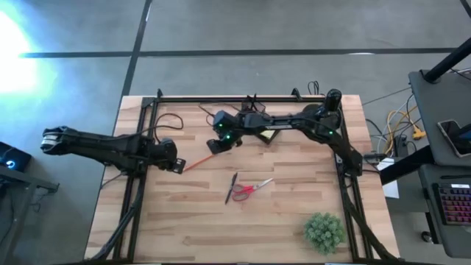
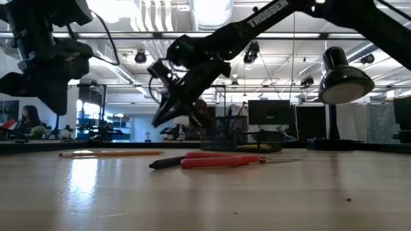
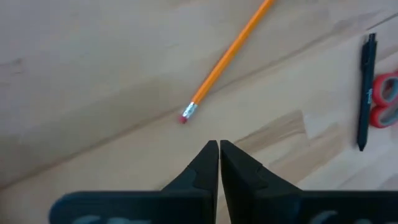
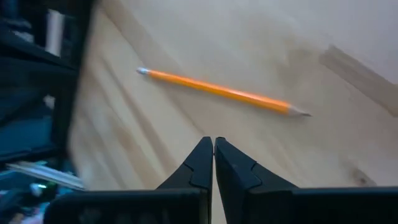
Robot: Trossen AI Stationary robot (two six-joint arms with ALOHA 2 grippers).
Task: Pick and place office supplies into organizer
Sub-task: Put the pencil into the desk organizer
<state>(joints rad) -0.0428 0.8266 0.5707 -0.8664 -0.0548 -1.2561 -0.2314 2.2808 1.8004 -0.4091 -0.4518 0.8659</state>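
The pencil (image 1: 197,161) is seen lying flat on the desk (image 1: 243,221), between both arms. The scissors (image 1: 252,190) and a black pen (image 1: 231,187) are laid side by side near the desk's middle. The organizer (image 1: 266,134) is placed towards the back. The left end effector (image 3: 219,152) is held clenched and empty beside the pencil's eraser end. The right end effector (image 4: 213,149) is likewise clenched, empty, above the pencil.
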